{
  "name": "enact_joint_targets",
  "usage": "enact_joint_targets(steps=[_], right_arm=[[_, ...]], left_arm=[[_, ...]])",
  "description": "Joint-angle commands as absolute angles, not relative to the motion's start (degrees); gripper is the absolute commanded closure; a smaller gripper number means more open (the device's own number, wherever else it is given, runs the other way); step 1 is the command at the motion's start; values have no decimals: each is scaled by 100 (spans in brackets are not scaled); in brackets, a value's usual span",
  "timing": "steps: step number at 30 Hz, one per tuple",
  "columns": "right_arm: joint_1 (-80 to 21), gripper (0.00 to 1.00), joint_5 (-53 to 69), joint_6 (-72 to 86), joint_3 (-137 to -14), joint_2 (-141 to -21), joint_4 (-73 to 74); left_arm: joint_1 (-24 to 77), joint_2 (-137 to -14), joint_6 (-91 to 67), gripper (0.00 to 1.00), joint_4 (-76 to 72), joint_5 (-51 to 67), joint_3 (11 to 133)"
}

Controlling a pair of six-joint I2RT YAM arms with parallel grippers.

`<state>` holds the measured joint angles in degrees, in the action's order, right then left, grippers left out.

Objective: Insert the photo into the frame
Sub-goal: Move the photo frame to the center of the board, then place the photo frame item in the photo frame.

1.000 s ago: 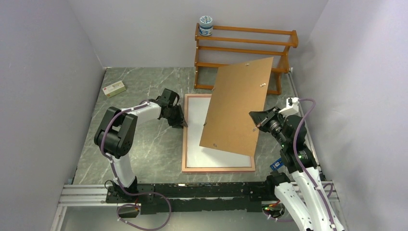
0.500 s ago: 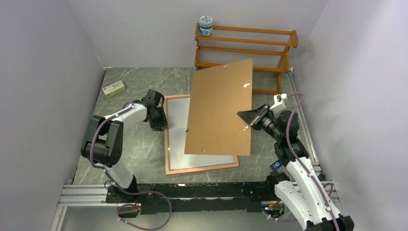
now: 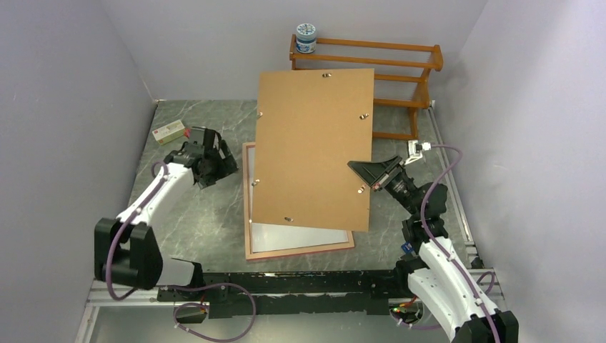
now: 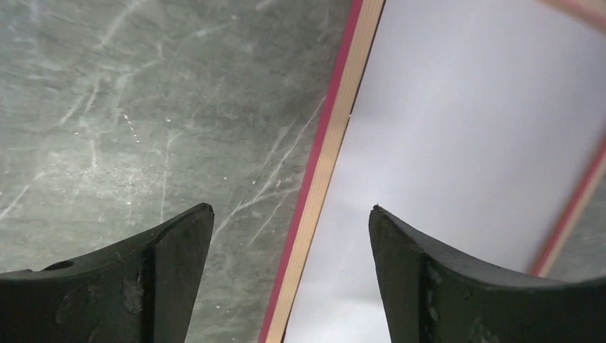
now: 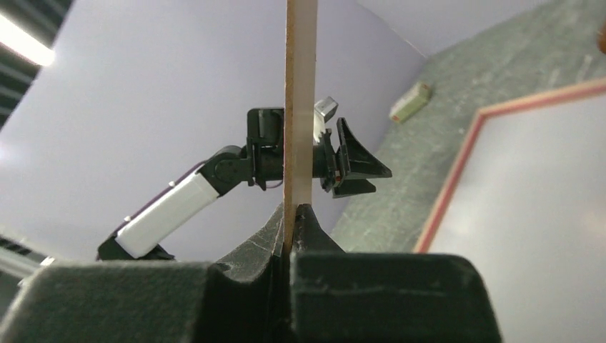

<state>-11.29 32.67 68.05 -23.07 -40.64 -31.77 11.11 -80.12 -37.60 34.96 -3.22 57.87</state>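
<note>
The frame point(image 3: 248, 193) lies flat on the table with its pale wood back up and a pink outer edge point(image 4: 321, 171). Inside it lies a plain white sheet point(image 3: 300, 238) point(image 4: 464, 128), apparently the photo face down. My left gripper point(image 3: 214, 163) point(image 4: 291, 209) stands open just left of the frame, its fingertips raised over the table, holding nothing. My right gripper point(image 3: 366, 184) point(image 5: 294, 209) is shut on the right edge of a brown fibreboard panel point(image 3: 314, 143) point(image 5: 299, 100). The panel hangs tilted above the frame and hides most of it.
An orange-brown wooden rack point(image 3: 400, 61) stands against the back wall, with a white-and-blue jar point(image 3: 306, 38) on its top left. A small box point(image 3: 170, 131) point(image 5: 411, 100) lies at the table's back left. Grey walls close in on three sides.
My left gripper let go of the frame's left edge, opened wide and pulled back to the left. The right arm swung the brown panel left, over the frame, which had slid left.
</note>
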Motion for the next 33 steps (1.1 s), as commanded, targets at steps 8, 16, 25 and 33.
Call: enact_joint_targets(steps=[8,16,25,33], right_arm=[[-1101,100,3414,8452,-1872,-4709,-6766],[-1090,100,3661,8488,-1608,-5271,-6554],[-1059,100,4135,7563,-1757,-5790,-5179],[-1046,100,4358,6921,-1875,-6460,-4805]], left_arm=[[694,-7357,-3934,13,3347,374,5732],[544,-7647,-4058,20,2919,1057,5370],[475,-8061,-4120,24,2600,1457,5211],[466,-8308,-4106,32,2440,1459,5150]])
